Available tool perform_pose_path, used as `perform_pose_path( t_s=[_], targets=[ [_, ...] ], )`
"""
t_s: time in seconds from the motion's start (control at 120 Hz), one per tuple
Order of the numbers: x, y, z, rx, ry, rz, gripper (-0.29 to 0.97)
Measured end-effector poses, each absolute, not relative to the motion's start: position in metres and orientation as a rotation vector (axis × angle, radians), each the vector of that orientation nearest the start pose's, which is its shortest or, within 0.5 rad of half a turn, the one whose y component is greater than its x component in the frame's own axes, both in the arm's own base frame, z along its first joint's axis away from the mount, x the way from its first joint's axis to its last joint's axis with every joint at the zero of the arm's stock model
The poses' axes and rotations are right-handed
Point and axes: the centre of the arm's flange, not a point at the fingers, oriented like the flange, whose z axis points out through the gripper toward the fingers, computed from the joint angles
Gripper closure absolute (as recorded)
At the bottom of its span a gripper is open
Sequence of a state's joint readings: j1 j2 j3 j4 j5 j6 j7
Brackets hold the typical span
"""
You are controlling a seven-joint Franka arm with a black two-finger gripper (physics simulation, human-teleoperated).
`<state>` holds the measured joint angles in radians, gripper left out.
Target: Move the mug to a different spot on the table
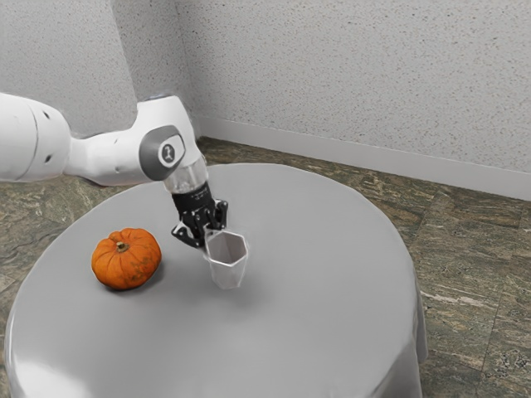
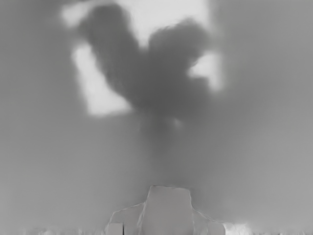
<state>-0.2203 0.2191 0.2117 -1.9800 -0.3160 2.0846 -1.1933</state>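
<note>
A white faceted mug point(image 1: 226, 259) stands upright near the middle of the round grey table point(image 1: 332, 274). My black gripper point(image 1: 202, 237) comes down from the exterior view's upper left and is shut on the mug's rim-side part that faces the pumpkin. The fingers sit close together against that side. In the wrist view a pale blurred piece of the mug point(image 2: 166, 210) lies just under the hand, and beyond it a dark shadow of the hand falls on the tabletop point(image 2: 151, 73).
An orange pumpkin point(image 1: 126, 258) sits on the table to the exterior view's left of the mug, a short gap away. Bare tabletop stretches to the right and front of the mug. The table edge curves down at the right.
</note>
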Motion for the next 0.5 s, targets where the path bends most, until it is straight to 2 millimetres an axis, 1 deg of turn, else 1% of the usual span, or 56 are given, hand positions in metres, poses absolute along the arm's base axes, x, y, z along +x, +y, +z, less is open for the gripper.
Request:
perform_pose_path(
  t_s=[0.125, 0.2, 0.258, 0.392, 0.5],
  targets=[
    [0.574, 0.001, 0.346, -2.46, -2.077, 0.394, 0.62],
    [0.567, 0.014, 0.337, -2.412, -2.105, 0.439, 0.62],
    [0.564, 0.017, 0.331, -2.391, -2.118, 0.47, 0.61],
    [0.557, 0.016, 0.321, -2.378, -2.108, 0.542, 0.61],
    [0.55, 0.029, 0.312, -2.382, -2.138, 0.606, 0.62]
  ],
)
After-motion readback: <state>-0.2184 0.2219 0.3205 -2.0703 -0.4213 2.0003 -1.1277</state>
